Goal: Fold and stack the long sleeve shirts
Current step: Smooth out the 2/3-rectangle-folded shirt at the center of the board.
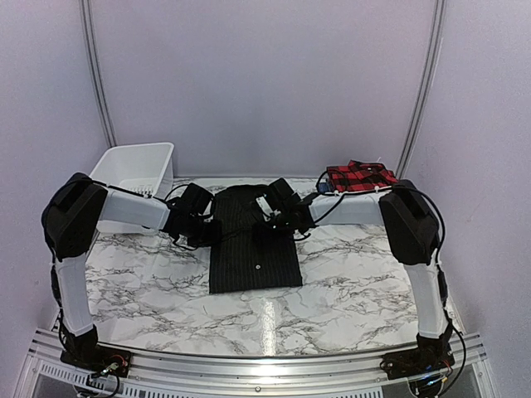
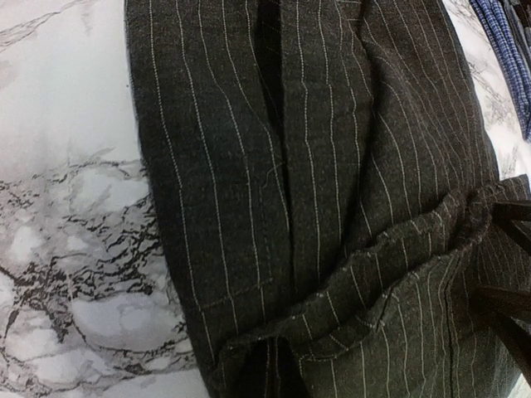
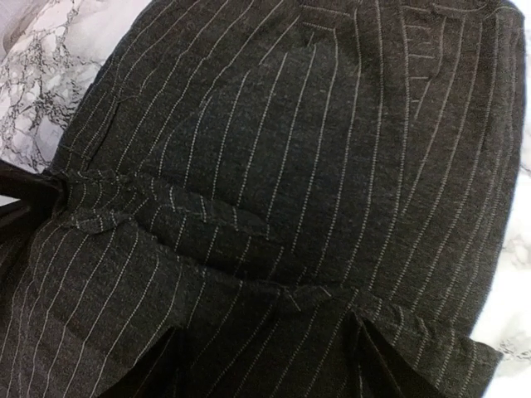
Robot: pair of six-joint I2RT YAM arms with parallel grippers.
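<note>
top view, done: red plaid shirt [image 1: 359, 176] folded at the worktop's [image 1: 357, 290] far right corner.
top view, in hand: black pinstriped shirt [image 1: 253, 249] at mid worktop, narrowed to a strip; left gripper [image 1: 206, 228] and right gripper [image 1: 272, 217] on its far half.
top view, left: likely cross folds, then stacking.
left wrist, left gripper: closed, seemingly pinching a raised fold; blue checked shirt [image 2: 506, 50] beyond.
right wrist, right gripper: jaws apart over the cloth, holding nothing.
writing: none readable.

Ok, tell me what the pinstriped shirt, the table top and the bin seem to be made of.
Pinstriped shirt: woven cloth, matte, with a visible weave and soft creases.
Table top: marble look, glossy, reflecting light; possibly a printed laminate.
Bin: white plastic by its look, smooth, with a slotted moulded wall.
</note>
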